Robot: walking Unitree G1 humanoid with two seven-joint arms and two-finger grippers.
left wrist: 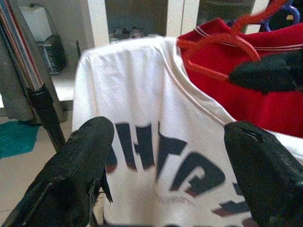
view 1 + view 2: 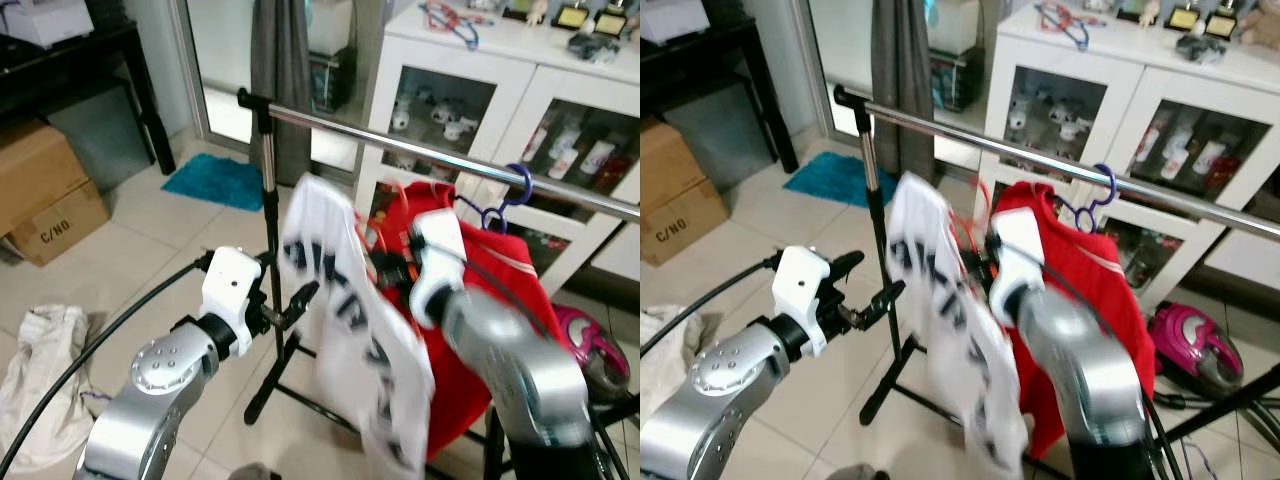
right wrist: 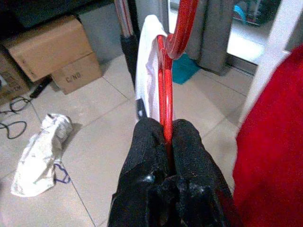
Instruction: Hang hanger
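The red hanger [image 3: 166,71] with its white shirt [image 2: 345,330] is pinched by the right gripper [image 3: 166,137] below the rail [image 2: 420,150] — not yet hooked; the left gripper [image 1: 165,175] is held wide open, empty.

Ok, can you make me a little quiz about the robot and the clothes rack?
1. True or false: the right tool is pinched shut on the red hanger.
2. What colour is the shirt seen between the left tool's open fingers? A) white B) green C) yellow
3. Fill in: the purple hanger hooks over the metal ____, with a red garment on it.

Key:
1. true
2. A
3. rail
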